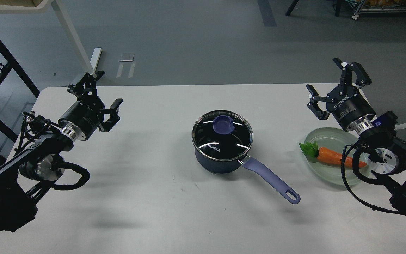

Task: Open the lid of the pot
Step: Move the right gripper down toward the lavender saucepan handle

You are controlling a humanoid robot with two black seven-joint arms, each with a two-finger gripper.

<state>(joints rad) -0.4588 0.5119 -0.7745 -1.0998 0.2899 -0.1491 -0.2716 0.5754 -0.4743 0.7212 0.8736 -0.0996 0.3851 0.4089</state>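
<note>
A small dark navy pot (pixel 220 163) stands in the middle of the white table, its long lavender handle (pixel 271 180) pointing toward the front right. The clear glass lid (pixel 222 134) rests closed on it, with a purple-blue knob (pixel 223 125) at its centre and white KONKA lettering. My left gripper (pixel 99 93) hovers open far to the pot's left, with nothing between its fingers. Over the table's right side, my right gripper (pixel 333 83) is open and empty too, well away from the lid.
A pale green glass plate (pixel 324 135) holding a toy carrot (pixel 333 156) sits at the right, partly under my right arm. The white table (pixel 153 197) ends at a far edge behind the pot. Table legs and a dark frame stand on the floor at the back left.
</note>
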